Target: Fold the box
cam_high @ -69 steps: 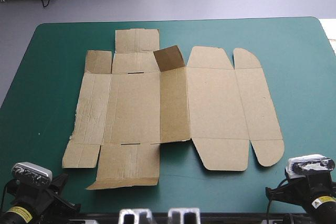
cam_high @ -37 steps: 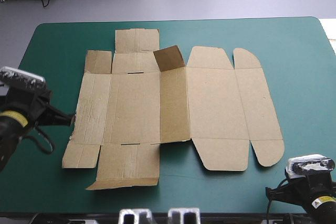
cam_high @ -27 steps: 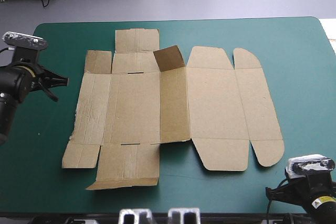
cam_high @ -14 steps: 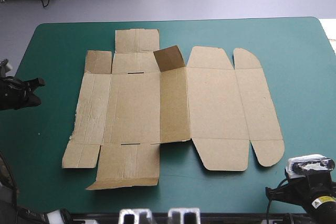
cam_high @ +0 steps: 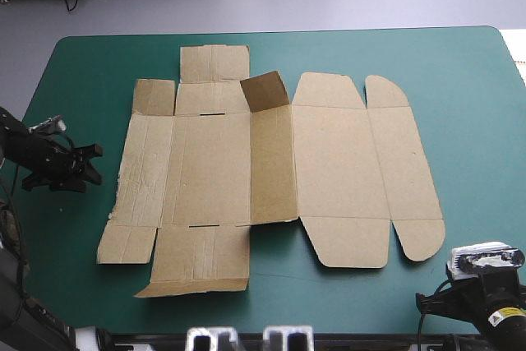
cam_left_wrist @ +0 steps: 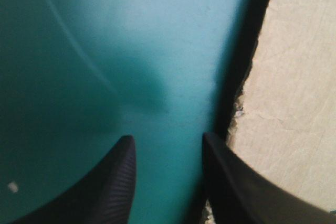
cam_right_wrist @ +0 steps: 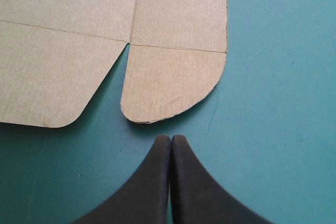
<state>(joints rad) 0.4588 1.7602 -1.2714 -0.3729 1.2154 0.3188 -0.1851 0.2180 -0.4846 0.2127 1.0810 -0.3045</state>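
Left hand (cam_left_wrist: 168, 148): released, its two black fingers standing apart, low over the bench (cam_left_wrist: 105, 51). One finger is just beside the ragged left edge of the box (cam_left_wrist: 294, 77), placed, it seems, to get under the outer wall panel.
Right hand (cam_right_wrist: 171, 140): clenched on nothing, the fingers meeting in one point. It waits near the bench's front right corner, just short of the rounded flap (cam_right_wrist: 173, 85) and well apart from the working arm.
Box panels (cam_high: 271, 162): one cut sheet of brown board, spread flat at mid-bench with its creases showing and no wall raised.
Small tab (cam_high: 265, 90): tilted up at the far edge, beside the middle panels.
Stage: the opening, by the look of it, with the left wall the likely first fold.
Risk: the worn edge may buckle instead of hinging on its crease.
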